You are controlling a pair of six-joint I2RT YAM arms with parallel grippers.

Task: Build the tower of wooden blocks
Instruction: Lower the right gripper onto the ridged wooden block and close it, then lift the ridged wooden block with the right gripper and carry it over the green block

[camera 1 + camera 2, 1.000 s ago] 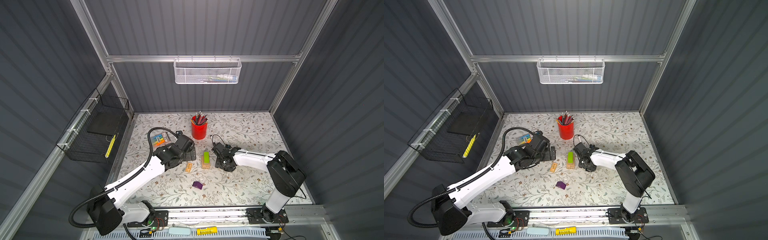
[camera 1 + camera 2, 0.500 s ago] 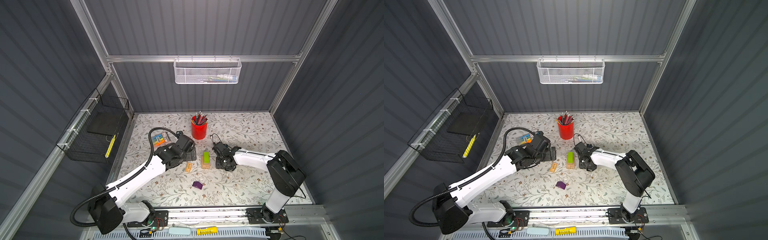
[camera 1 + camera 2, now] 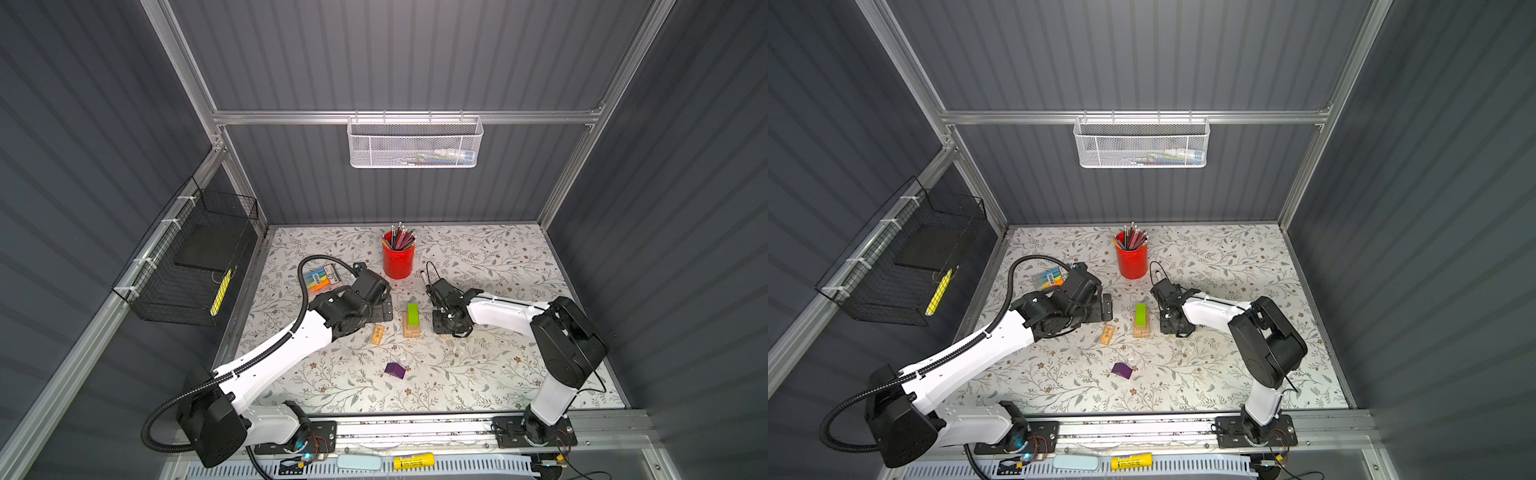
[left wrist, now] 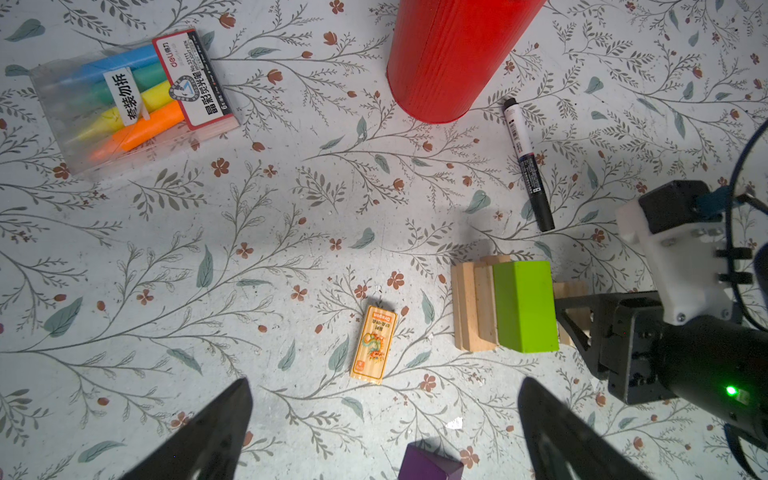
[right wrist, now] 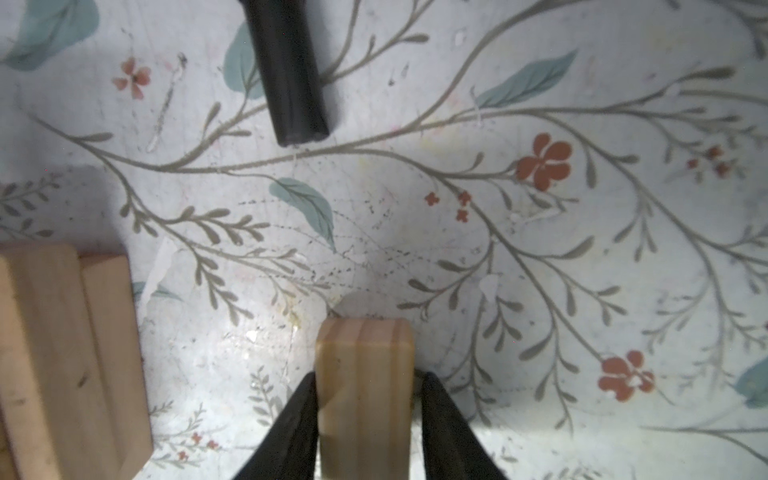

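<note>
Right claw is closing on a tan wood block.

Wood block tower: your stack of pale tan bricks laid flat, with a lime-green block lying on top. It stands just beside the fingers of the right gripper, untouched.
Tan block: sits between those fingers, closely flanked; you cannot tell if it is pinched.
Purple block: lies alone, clear of the left gripper and its wide-spread fingers.
</note>
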